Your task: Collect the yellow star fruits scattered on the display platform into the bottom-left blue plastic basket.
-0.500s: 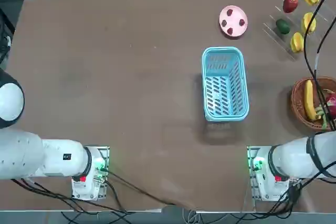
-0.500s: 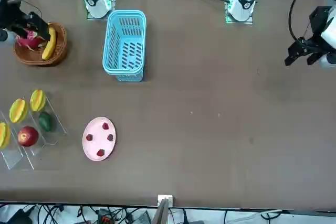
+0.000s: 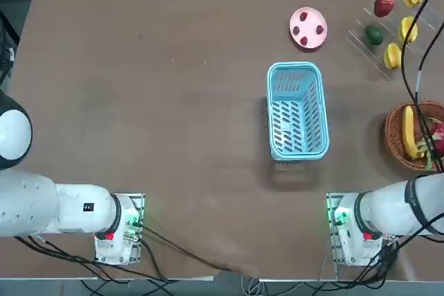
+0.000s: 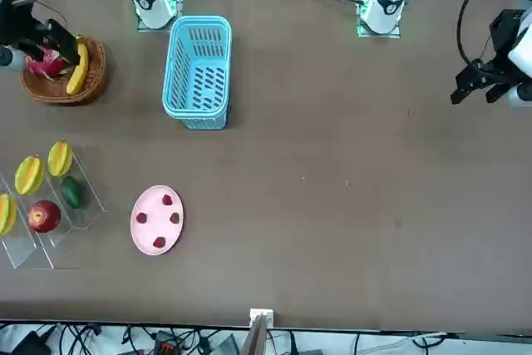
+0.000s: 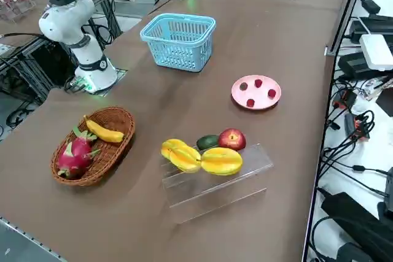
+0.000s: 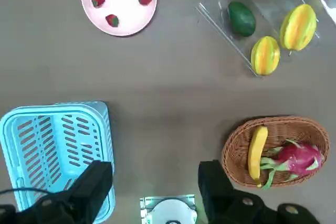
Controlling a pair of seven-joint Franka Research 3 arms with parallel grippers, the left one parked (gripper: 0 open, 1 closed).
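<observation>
I hold the right claw (image 6: 152, 184) wide open and empty, high above the table between the blue and wicker baskets; three star fruits (image 6: 265, 55) sit on the acrylic stand (image 6: 220, 11) farther out, blue basket (image 6: 58, 150) empty

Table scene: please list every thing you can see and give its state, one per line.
star fruits: three, all on the display platform
blue plastic basket: upright, empty
pink plate: holds small red fruits
wicker basket: holds banana and dragon fruit
red apple: on platform
green fruit: on platform
right end effector: open, empty, high above the table
</observation>
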